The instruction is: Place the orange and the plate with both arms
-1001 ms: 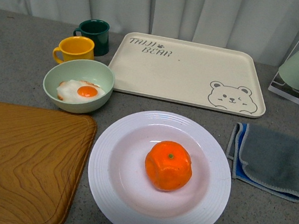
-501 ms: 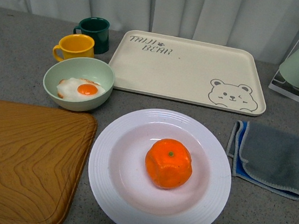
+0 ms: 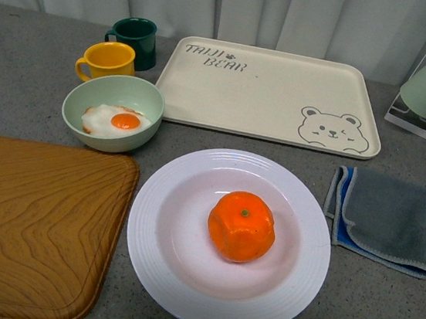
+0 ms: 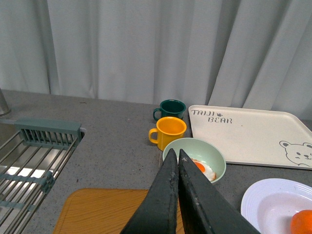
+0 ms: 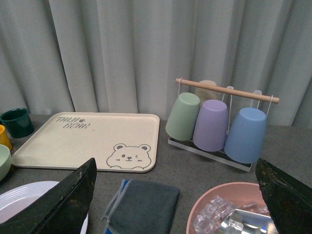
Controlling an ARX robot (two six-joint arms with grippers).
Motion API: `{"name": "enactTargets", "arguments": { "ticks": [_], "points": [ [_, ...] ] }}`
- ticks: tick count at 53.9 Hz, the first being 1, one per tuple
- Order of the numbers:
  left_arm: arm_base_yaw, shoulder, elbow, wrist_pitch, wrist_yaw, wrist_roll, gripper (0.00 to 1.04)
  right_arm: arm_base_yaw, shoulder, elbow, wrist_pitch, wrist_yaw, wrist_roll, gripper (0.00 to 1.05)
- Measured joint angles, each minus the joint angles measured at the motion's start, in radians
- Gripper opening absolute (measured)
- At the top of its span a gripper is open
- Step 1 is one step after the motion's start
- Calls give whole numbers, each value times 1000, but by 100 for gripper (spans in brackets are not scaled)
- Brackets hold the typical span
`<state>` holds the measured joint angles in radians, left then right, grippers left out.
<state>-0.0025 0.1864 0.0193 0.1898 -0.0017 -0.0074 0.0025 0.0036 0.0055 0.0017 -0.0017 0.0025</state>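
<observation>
The orange (image 3: 241,227) sits squarely in the well of the plate (image 3: 182,284), green stem dot facing up, and the plate lies flat on the grey counter (image 3: 22,66) at the near middle of the front view. The board (image 3: 34,223) is just beside the plate on the left, and the folded grey-and-blue cloth (image 3: 384,219) lies near it on the right. Behind the plate stretches the cream tray (image 3: 275,97), bare apart from its bear print. To the tray's left is the pale green bowl (image 3: 114,144) with a fried egg (image 3: 116,121) in it, then the yellow mug (image 3: 108,61) and the green mug (image 3: 137,40) further back. Over to the left gripper (image 4: 175,155) – its two dark fingers are pressed tight together with nothing between them, hanging above the board's edge with the bowl and both mugs ahead of it; the plate's rim and a sliver of orange show off to one side. A metal drying grid (image 4: 29,161) sits at the left edge of that wrist view. The right gripper (image 5: 175,165) is spread wide and holding nothing – its fingers (image 5: 73,195) frame the tray, the cloth and a rack (image 5: 226,90) of upturned green, purple and blue cups. A pink bowl (image 5: 200,207) with ice in it stands near that gripper.
</observation>
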Motion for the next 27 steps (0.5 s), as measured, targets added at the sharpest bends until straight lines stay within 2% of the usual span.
{"name": "enactTargets", "arguments": {
  "ticks": [3,7,14,19,24,27],
  "points": [
    [0,-27,0,-28,0,0,4,0,0,0,0,0,0,95],
    [0,-155,0,-179,2,0,4,0,0,0,0,0,0,95],
    [0,-181,0,-187,2,0,4,0,0,0,0,0,0,95],
    [0,-182,0,-188,2,0,22,-4,2,0,-2,-15,-9,95],
    [0,-182,0,-188,3,0,38,-46,89,29,-72,-253,-144,95],
    [0,-182,0,-188,2,0,47,-16,172,34,-54,-317,-185,95]
  ]
}}
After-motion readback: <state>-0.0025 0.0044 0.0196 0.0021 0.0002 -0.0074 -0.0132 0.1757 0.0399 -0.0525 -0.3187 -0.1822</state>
